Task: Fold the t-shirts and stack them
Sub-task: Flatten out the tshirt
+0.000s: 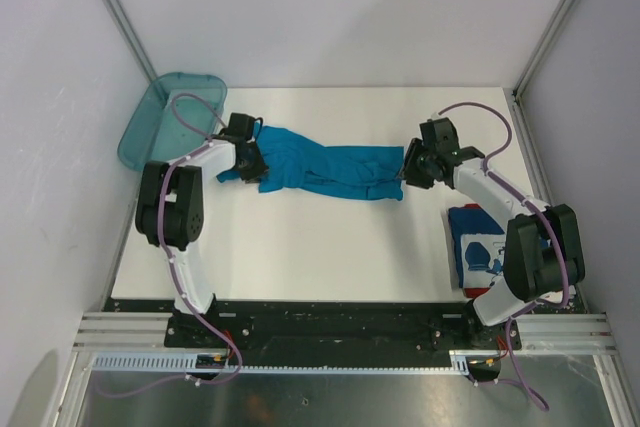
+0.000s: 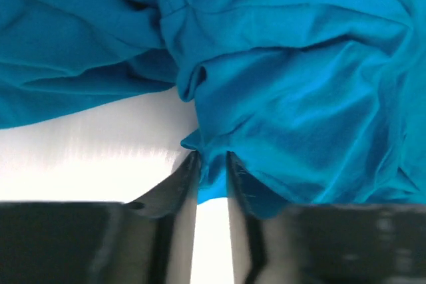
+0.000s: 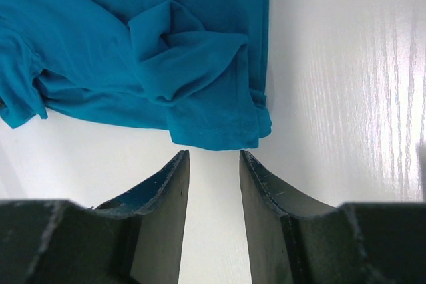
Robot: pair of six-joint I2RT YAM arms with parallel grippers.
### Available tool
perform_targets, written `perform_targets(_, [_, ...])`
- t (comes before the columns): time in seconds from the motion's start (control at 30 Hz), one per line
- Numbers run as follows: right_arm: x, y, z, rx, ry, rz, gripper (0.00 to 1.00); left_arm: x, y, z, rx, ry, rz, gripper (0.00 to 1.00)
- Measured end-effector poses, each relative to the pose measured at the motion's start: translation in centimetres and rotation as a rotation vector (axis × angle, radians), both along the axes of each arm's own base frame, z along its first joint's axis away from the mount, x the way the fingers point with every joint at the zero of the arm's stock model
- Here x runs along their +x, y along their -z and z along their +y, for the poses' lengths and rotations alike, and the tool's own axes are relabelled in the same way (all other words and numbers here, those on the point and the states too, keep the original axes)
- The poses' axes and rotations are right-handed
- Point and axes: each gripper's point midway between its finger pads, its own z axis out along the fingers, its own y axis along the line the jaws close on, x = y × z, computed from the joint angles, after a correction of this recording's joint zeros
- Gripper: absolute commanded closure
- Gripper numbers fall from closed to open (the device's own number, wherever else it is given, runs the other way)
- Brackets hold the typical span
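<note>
On the white surface [image 1: 330,247], a crumpled teal-blue t-shirt [image 1: 320,167] is stretched left to right across the far half, a folded dark blue shirt [image 1: 480,247] with white print is laid near the right edge, and a translucent bin [image 1: 160,122] is set at the far left corner.

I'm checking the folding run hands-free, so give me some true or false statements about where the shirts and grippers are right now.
The teal t-shirt lies spread flat. False: it is bunched into a long strip.
Teal cloth sits between the fingers of the left gripper. True.
The right gripper grips the shirt. False: it is open, the hem just ahead of its fingertips.
The folded dark blue t-shirt lies apart from the teal one. True.
</note>
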Motion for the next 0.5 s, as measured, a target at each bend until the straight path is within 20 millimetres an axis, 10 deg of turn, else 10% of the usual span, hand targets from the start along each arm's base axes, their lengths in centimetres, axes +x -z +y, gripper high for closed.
perform_targets(0.2, [0.0, 0.4, -0.1, 0.004, 0.002, -0.001, 0.59, -0.2, -1.6, -0.3, -0.028, 0.002, -0.037, 1.0])
perform_targets(0.5, [1.0, 1.4, 0.3, 0.008, -0.001, -0.01, 0.57, -2.3, -11.5, 2.4, -0.054, -0.043, -0.283, 1.0])
